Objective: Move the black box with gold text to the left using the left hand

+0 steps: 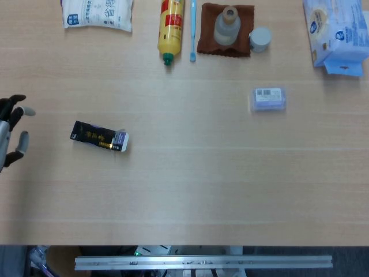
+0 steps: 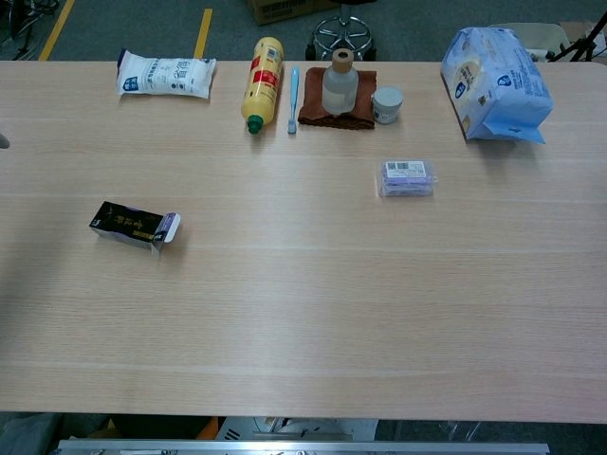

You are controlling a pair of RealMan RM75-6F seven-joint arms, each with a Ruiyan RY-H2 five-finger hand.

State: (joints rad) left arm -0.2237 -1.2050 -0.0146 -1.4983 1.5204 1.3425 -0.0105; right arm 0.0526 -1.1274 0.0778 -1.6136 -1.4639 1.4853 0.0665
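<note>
The black box with gold text (image 1: 98, 135) lies flat on the left part of the table, its pale end flap open toward the right; the chest view shows the same black box (image 2: 134, 226). My left hand (image 1: 10, 133) is at the left edge of the head view, fingers spread, holding nothing, a short way left of the box and apart from it. In the chest view only a sliver of a fingertip shows at the left edge. My right hand is in neither view.
Along the far edge lie a white packet (image 1: 97, 14), a yellow bottle (image 1: 170, 27), a blue toothbrush (image 1: 192, 30), a brown cloth (image 1: 225, 37) with a clear bottle, a small grey jar (image 1: 260, 38) and a blue tissue pack (image 1: 337, 33). A purple packet (image 1: 268, 98) lies mid-right.
</note>
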